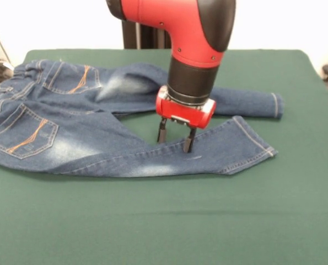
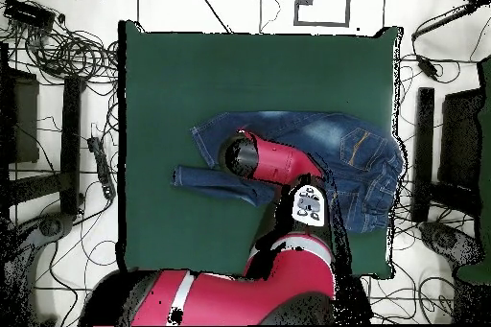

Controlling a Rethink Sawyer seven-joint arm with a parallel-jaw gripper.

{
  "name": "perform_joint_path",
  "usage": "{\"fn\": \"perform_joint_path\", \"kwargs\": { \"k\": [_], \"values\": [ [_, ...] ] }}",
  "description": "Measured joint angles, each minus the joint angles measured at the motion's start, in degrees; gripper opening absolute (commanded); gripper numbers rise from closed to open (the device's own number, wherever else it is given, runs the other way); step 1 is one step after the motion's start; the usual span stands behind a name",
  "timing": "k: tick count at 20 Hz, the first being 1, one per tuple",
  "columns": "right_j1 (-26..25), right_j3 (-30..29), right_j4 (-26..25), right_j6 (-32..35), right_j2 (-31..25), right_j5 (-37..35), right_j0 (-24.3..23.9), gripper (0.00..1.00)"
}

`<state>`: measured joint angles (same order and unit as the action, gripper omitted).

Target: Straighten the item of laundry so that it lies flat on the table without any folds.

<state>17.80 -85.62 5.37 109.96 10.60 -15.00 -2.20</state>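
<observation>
Jeans (image 1: pixel 97 127) lie back-side up on the green table (image 1: pixel 164 221), waistband hanging at its 9 o'clock edge in front view, legs splayed toward 3 o'clock — near leg creased. Gripper (image 1: pixel 175 139) parted, holding nothing, fingertips on near leg's upper edge. Arm (image 2: pixel 278 162) hides the mid-legs overhead; cables (image 2: pixel 67 55) round the table.

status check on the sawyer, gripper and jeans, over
Gripper open, fingertips down on the near leg of the jeans. Jeans spread on the table, legs splayed apart, waistband at the table edge. Nothing in the way.
</observation>
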Motion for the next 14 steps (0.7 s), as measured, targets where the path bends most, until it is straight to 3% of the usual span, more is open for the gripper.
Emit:
{"fn": "perform_joint_path", "kwargs": {
  "k": [6, 7, 14],
  "values": [
    [-0.1, 0.1, 0.8, 0.0, -0.1, 0.0, 0.2, 1.0],
    [-0.4, 0.4, 1.5, 0.0, 0.1, 0.0, 0.9, 0.0],
    [-0.7, 0.7, 1.9, 0.0, 0.8, 0.0, 1.7, 0.0]
  ]
}}
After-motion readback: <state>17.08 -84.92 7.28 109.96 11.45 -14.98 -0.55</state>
